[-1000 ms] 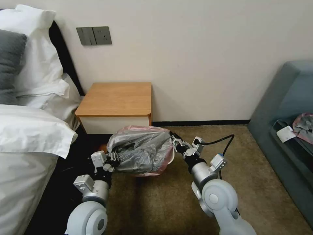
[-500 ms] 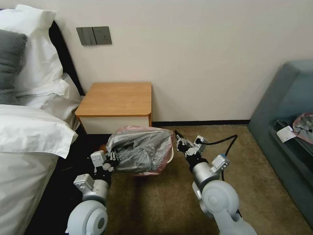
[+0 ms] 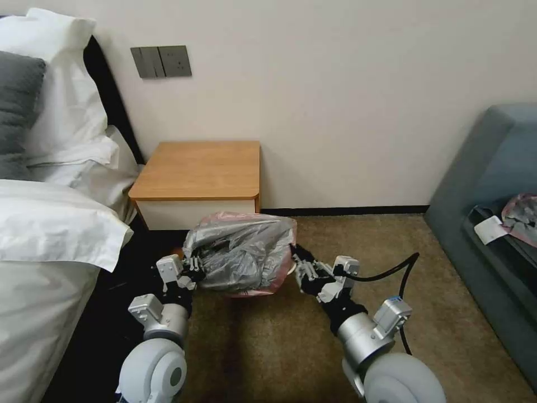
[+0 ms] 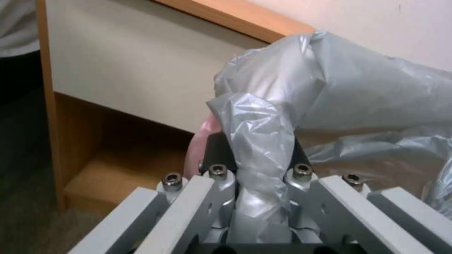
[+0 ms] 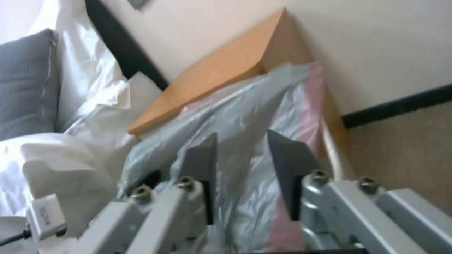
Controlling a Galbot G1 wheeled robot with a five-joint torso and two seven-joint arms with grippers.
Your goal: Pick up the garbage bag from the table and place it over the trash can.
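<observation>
Gripping a bunched fold of the garbage bag (image 3: 240, 254) on the trash can's (image 3: 291, 269) bed side, the left gripper (image 3: 193, 267) is clamped tight, while the bag drapes across the can below the table (image 3: 198, 170) and the right gripper (image 3: 299, 264), jaws parted and empty, waits just beside the sofa-side rim.

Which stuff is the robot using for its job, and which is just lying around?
For the job:
- garbage bag
- trash can under it
- left gripper, clamped on the bag
- right gripper, open beside it

Just lying about:
- table
- pillows
- sofa
- small plastic bundle
</observation>
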